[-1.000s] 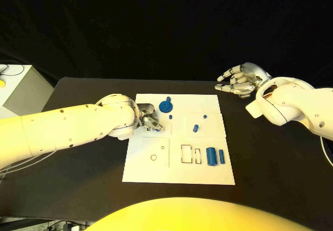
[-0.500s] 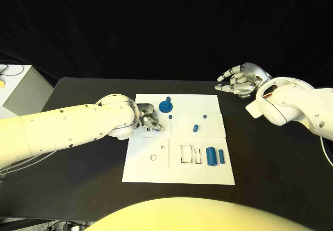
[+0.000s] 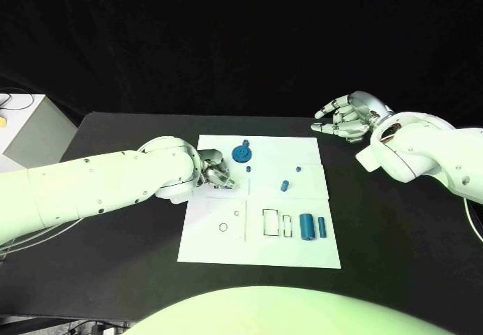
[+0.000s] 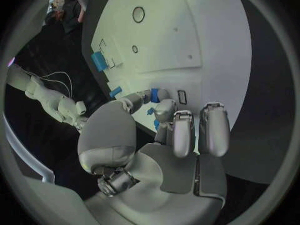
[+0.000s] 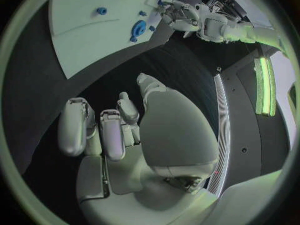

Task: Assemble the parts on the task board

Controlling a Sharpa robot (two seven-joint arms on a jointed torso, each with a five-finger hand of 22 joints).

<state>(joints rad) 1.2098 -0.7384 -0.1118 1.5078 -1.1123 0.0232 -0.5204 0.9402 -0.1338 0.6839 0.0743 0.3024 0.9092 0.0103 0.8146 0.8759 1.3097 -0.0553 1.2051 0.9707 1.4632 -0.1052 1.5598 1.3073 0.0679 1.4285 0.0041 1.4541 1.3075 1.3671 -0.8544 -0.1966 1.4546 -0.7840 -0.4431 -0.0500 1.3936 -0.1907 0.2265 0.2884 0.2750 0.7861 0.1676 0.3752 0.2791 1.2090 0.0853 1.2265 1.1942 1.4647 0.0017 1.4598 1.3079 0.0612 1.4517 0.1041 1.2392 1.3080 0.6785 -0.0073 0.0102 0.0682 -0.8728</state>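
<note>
Left hand (image 3: pixel 214 173) above task board (image 3: pixel 302 252) near its left edge, fingers pinching small blue part (image 4: pixel 154 94). Right hand (image 3: pixel 347 117) hovering off board over black table (image 3: pixel 403 230), fingers loosely apart, holding nothing. Blue gear (image 3: pixel 241 153) just beside left hand.

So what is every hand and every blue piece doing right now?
Left hand: over the task board's left edge, pinching a small blue part in its fingers.
Right hand: off the board, holding nothing, fingers apart.
Blue gear: resting on the board's far end.
Two blue cylinders: lying side by side, near right.
Small blue peg: on the board's middle.
</note>
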